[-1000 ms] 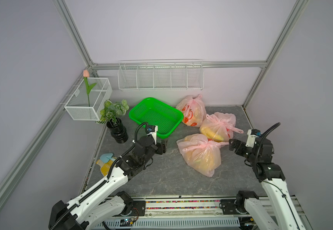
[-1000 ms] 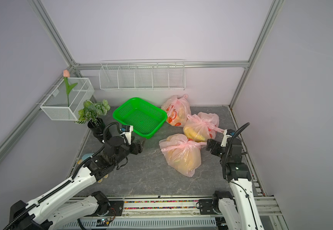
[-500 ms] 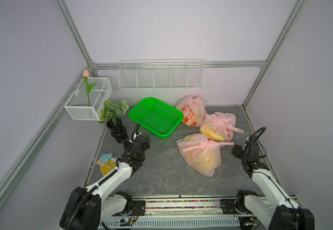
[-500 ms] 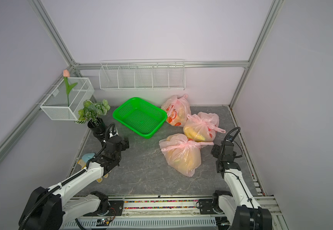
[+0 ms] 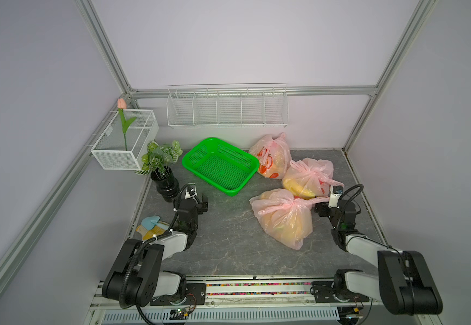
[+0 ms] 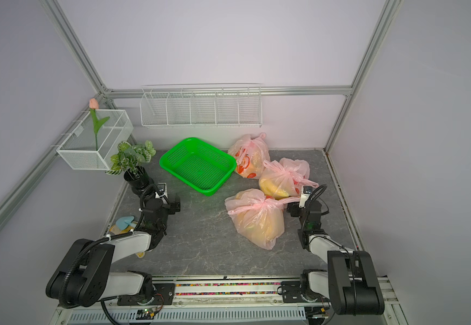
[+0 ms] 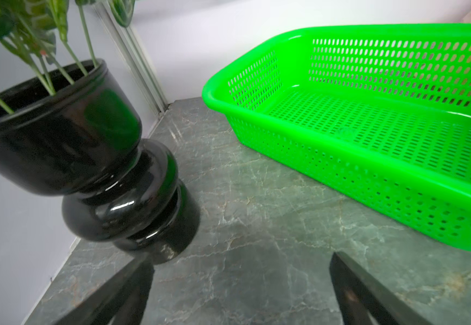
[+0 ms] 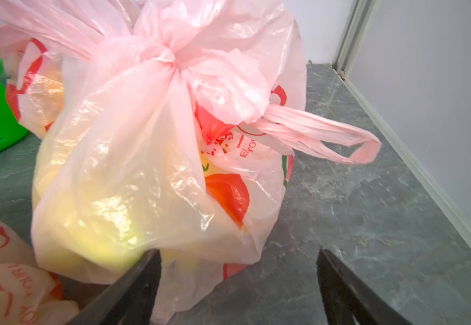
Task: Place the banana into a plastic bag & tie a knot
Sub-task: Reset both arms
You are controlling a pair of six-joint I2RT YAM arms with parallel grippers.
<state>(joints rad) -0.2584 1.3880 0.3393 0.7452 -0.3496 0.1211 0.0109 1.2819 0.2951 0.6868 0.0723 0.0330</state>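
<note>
Pale lilac-grey walls [image 5: 242,42] close the space on three sides, plain and evenly lit. They meet at silver aluminium posts [image 5: 106,47] that slant in from the upper corners of the frame. A matching rail [image 5: 327,90] crosses the back wall, and just below it hangs a white wire rack [image 5: 227,108] split into five compartments. At the left, mid-height in the frame, a white mesh box [image 5: 115,161] juts from the side wall. The floor [image 5: 228,239] fills the lower middle — a dark grey slab veined like marble, matte, with only faint, soft shadows.
</note>
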